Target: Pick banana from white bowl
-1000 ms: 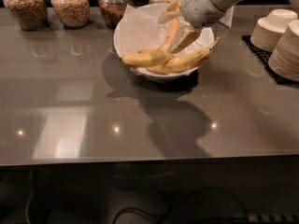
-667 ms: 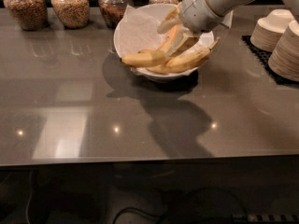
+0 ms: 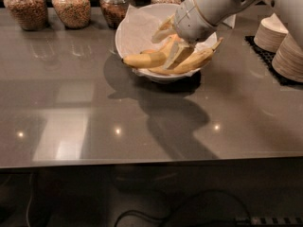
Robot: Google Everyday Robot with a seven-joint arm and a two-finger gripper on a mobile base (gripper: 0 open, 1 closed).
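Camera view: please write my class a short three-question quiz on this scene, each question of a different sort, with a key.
1. True or false: the banana is in the white bowl, beside a second banana.
2. Where is the tool? A) over the white bowl, among the bananas B) above the counter's near edge C) out of the picture
3. Fill in: the stacked bowls sit at the picture's ___ edge.
Key: 1 true; 2 A; 3 right.
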